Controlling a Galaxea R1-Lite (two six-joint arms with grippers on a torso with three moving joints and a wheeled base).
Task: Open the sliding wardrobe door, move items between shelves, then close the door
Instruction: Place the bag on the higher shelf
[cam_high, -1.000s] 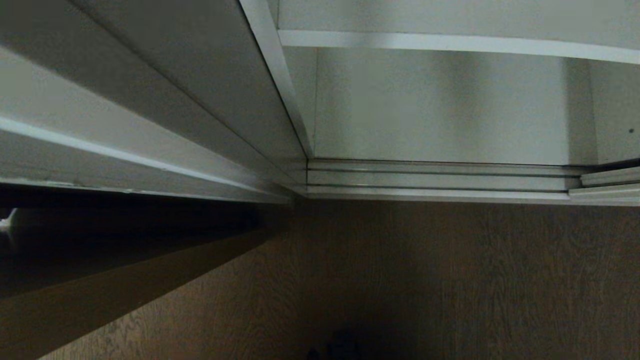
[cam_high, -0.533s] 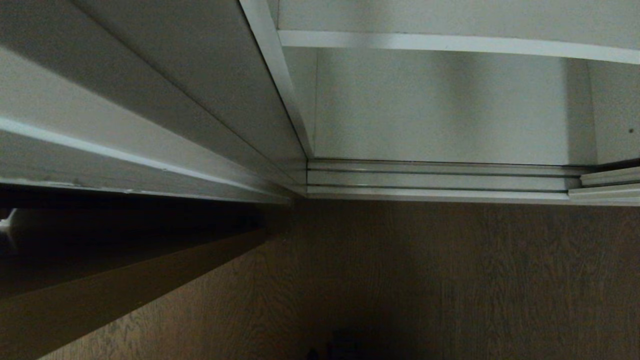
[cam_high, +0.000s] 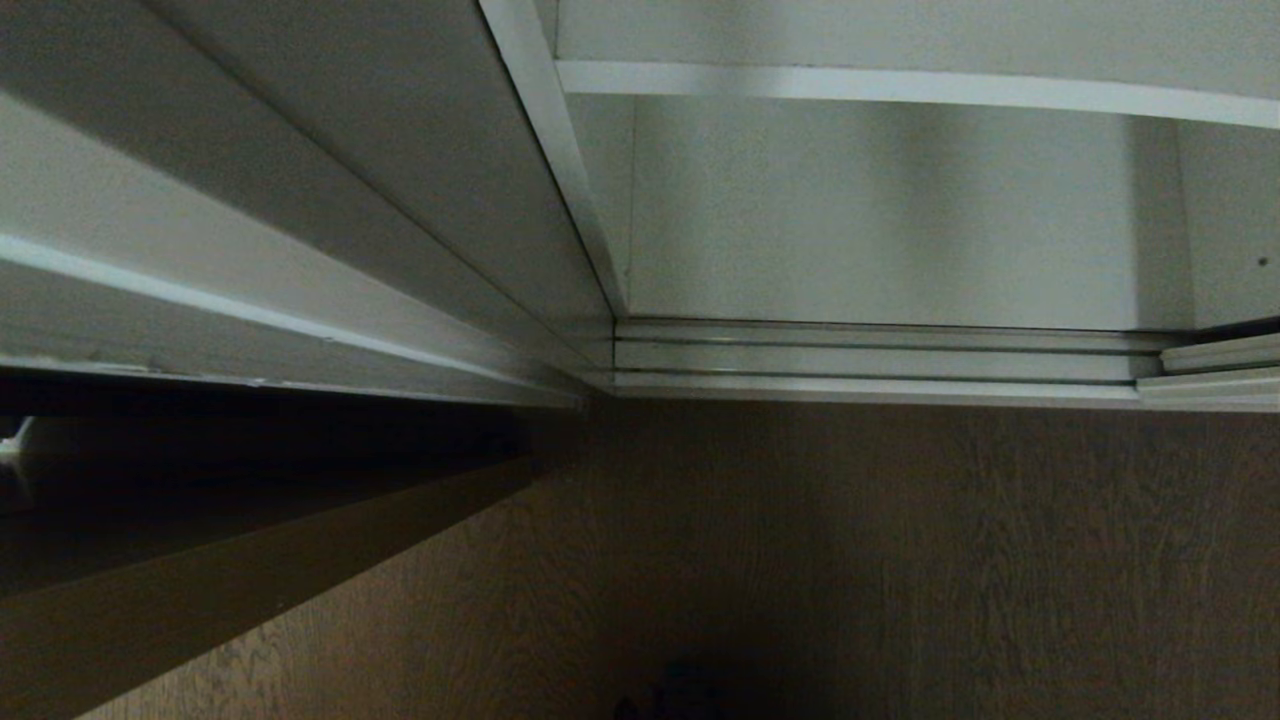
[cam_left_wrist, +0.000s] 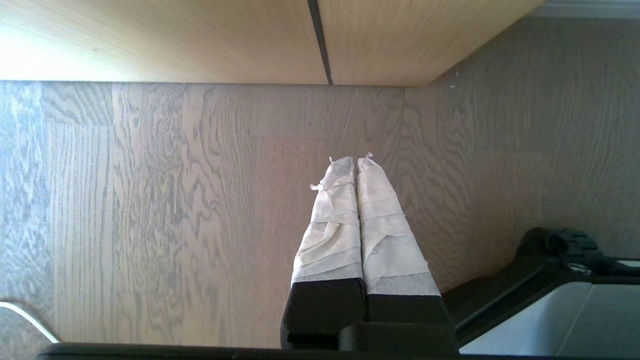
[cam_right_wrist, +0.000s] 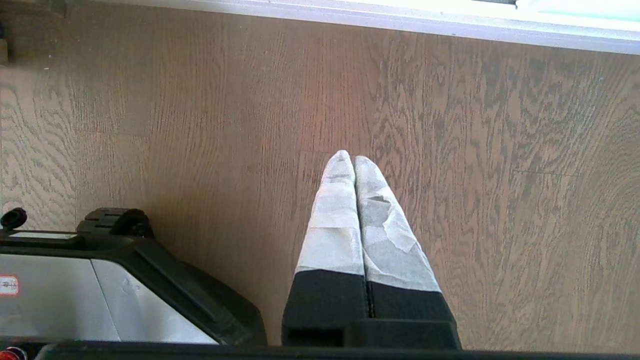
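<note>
Brown wood-grain floor (cam_right_wrist: 500, 175) lies under both parked arms. The right gripper (cam_right_wrist: 348, 159) and left gripper (cam_left_wrist: 356, 162) hang above it, taped fingers pressed together, holding nothing. Beyond the floor, a white shelf (cam_high: 900, 85) spans the wardrobe above the bottom track (cam_high: 880, 358); the door's corner (cam_high: 1215, 370) sits at that track's right end.

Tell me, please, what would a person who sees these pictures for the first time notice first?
In each wrist view the eye falls first on the pale taped fingers, pressed together and holding nothing: the left gripper and the right gripper both hang over the wood-grain floor. In the head view, the white wardrobe's bottom compartment stands open with no item on it, under a white shelf, with the silver sliding track along its front.
</note>
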